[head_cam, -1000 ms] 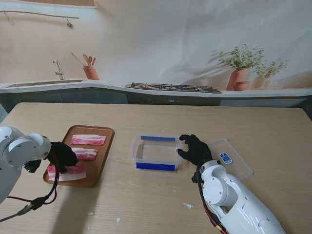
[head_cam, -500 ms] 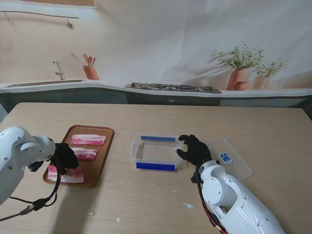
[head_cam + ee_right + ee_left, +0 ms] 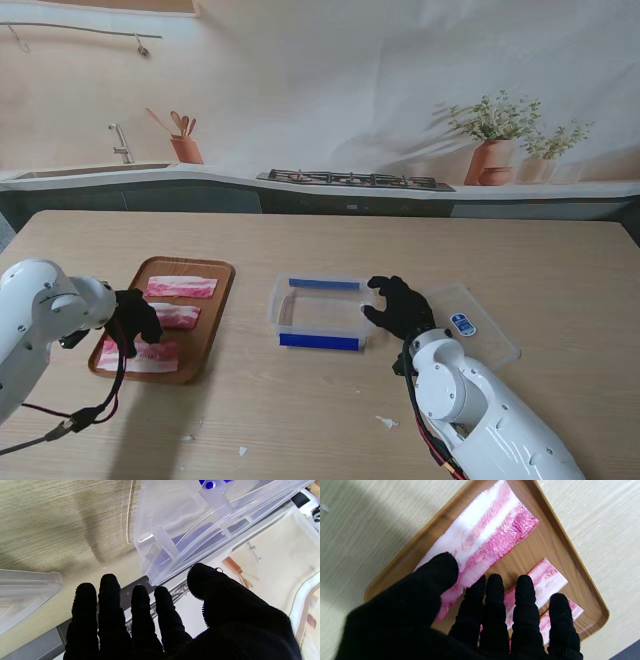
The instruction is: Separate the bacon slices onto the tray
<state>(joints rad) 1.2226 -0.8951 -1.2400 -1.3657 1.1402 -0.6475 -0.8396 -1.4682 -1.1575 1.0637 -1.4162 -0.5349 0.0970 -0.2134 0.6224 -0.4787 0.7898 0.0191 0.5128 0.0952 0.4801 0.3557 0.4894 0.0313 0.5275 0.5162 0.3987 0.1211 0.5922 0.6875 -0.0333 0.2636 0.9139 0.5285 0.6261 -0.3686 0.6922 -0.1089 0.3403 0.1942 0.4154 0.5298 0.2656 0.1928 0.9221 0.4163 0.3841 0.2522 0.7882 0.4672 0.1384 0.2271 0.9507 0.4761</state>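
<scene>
Honestly the bacon looks like floppy, greasy stuff: light, soft, likely to stretch or cling if tugged. 3 slices lie on the wooden tray (image 3: 205,330), apart from each other: the far slice (image 3: 181,288), the middle slice (image 3: 178,316), and the nearest slice (image 3: 138,355). I'd guess pinching a short end and peeling it up is the safest hold.

Over the tray's near-left part, the left hand (image 3: 134,316) hovers with fingers spread and gripping nothing; in its wrist view the thumb (image 3: 437,570) overlaps the nearest slice, though I can't tell if it's pressing down.

By the clear container (image 3: 322,313), the right hand (image 3: 400,307) sits loose with fingers splayed and nothing in it. The lid (image 3: 470,325) lies just to its right.

It's all on a pale wood-grain table (image 3: 330,420) with a few scraps on it, and a printed kitchen backdrop behind.
</scene>
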